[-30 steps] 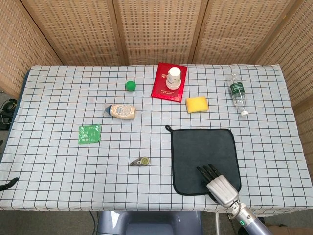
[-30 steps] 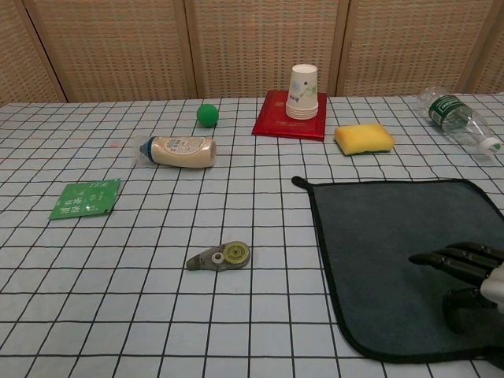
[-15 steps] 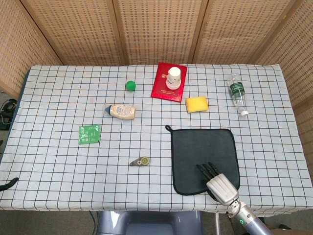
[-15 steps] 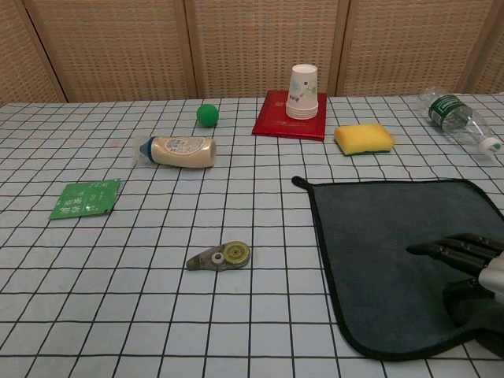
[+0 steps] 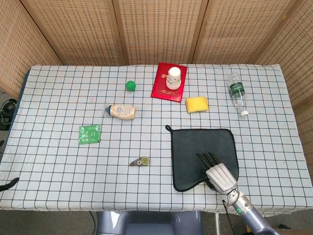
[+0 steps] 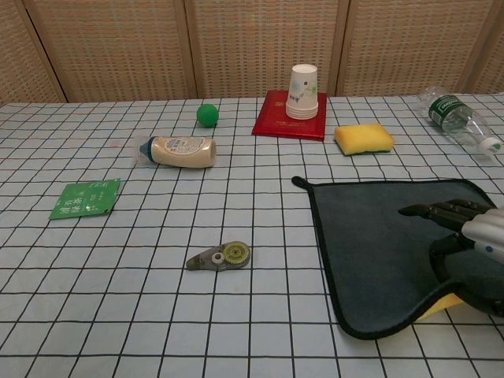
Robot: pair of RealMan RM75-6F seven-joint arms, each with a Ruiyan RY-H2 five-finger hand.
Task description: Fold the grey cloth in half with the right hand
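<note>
Cloth of dark grey (image 5: pixel 203 152) lies on the checked worktop (image 5: pixel 58 176) at its near right, its near right corner lifted so a yellow underside shows in the chest view. Right hand (image 5: pixel 218 174) grips that raised corner, fingers (image 6: pixel 437 211) stretched over the top and thumb beneath. Beyond the cloth sits a yellow sponge (image 5: pixel 196 104), with a correction tape dispenser (image 5: pixel 140 161) off to its left.

A checked tablecloth (image 5: pixel 58 166) covers the table before woven wicker wall panels (image 5: pixel 156 29).
</note>
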